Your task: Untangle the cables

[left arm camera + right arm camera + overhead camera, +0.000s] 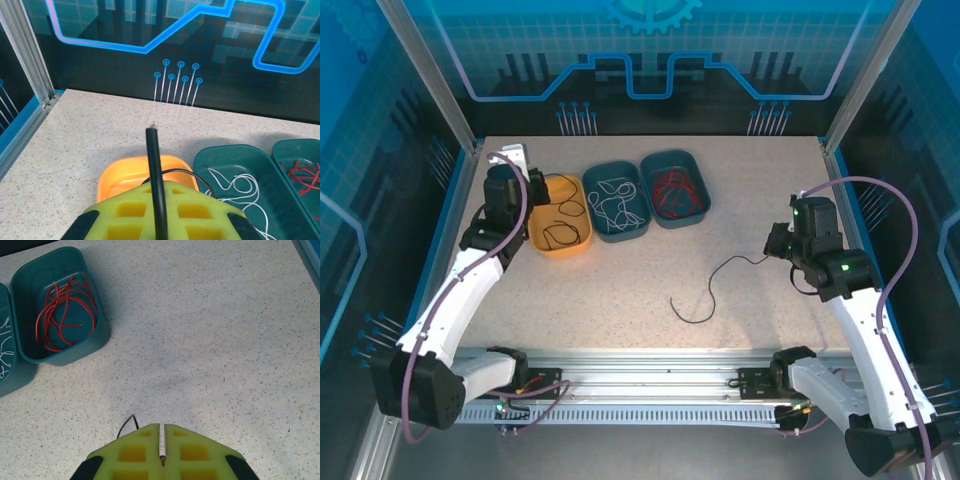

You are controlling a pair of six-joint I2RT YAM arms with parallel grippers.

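My left gripper (536, 186) hangs over the left rim of an orange tray (582, 240) and is shut on a black cable (153, 155), whose stiff end sticks up past the pads. More of that black cable (560, 228) lies looped in the orange tray. A white cable (617, 200) is coiled in the middle teal tray (642, 228). A red cable (676, 188) fills the right teal tray (704, 208). A second black cable (708, 290) curves over the table to my right gripper (775, 246), which is shut on its end (127, 422).
The three trays stand in a row at the back left of the speckled table (740, 190). Metal frame posts and blue side walls close in the table. A rail (650, 385) runs along the near edge between the arm bases.
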